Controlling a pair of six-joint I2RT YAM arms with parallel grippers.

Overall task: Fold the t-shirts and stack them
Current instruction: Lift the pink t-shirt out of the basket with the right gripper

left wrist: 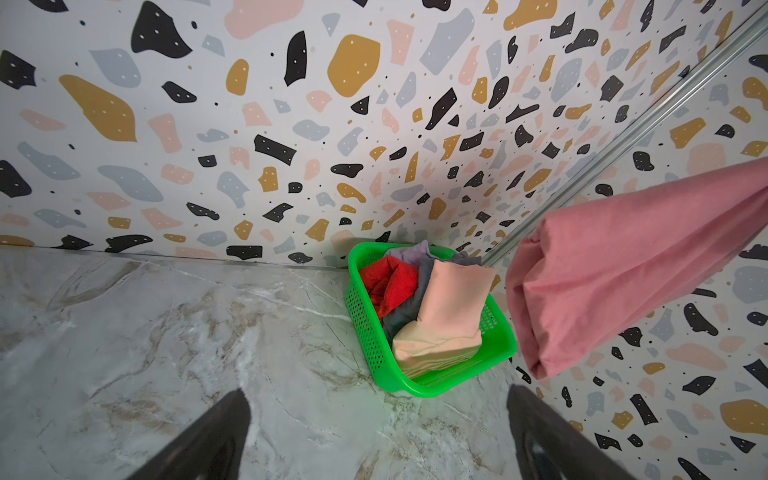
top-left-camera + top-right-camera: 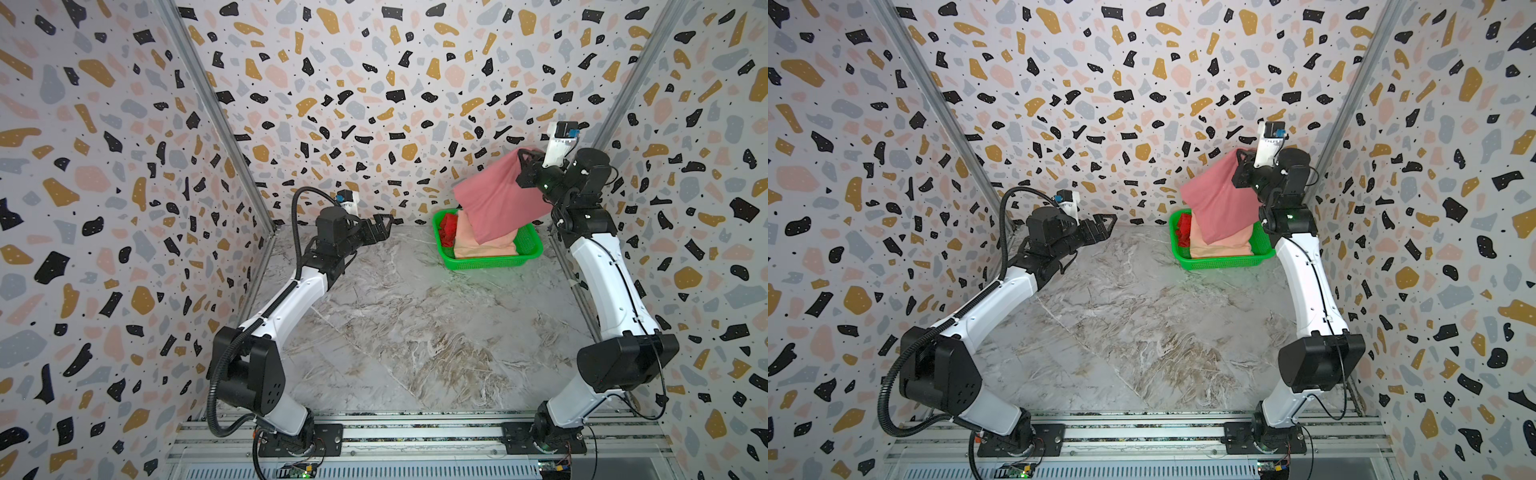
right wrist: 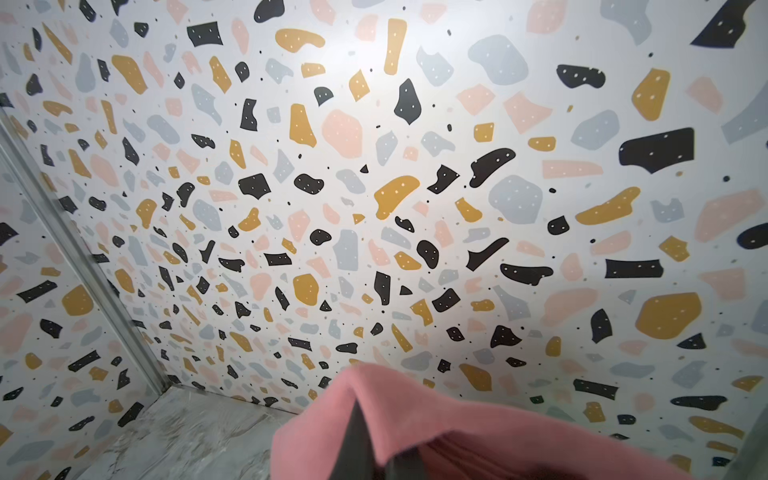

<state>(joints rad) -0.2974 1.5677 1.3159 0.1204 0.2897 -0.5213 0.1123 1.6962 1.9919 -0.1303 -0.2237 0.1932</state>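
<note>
While the pink shirt [image 2: 498, 199] hangs off the right gripper [image 2: 525, 160], step in hand: looks like shirt number one is getting pulled from the basket [image 2: 490, 262]. Nothing's folded yet, so early days.
Top views, right jaws: pinched shut on the shirt's top edge, up high near the back corner. The cloth droops down over the basket, but from above you can't tell if it touches anything.
Top views, left gripper [image 2: 384, 222]: jaws wide open and empty, hovering over the far left of the table [image 2: 415, 324], well apart from the shirt.
Top views, basket load: peach shirt [image 2: 482, 245] and red shirt [image 2: 449, 228] are both inside.
Left wrist, pink shirt: soft matte cloth, doubled over into a limp bundle with rounded folds. It hangs beside the basket, clear of the rim.
Left wrist, basket: green plastic mesh with rounded corners, tucked by the wall [image 1: 208, 124]. Peach lies as a loose slab, red is crumpled, and there's grey cloth [image 1: 411, 311] underneath.
Left wrist, fingers [image 1: 216, 440]: dark, spread wide, nothing between them.
Right wrist, grip: pink cloth tented over one dark finger [image 3: 353, 432], jaws closed on it.
Next move: probably carry it to the smooth marble-look table and lay it flat. The cloth is floppy, so the left gripper likely needs to catch a free edge to spread it.
</note>
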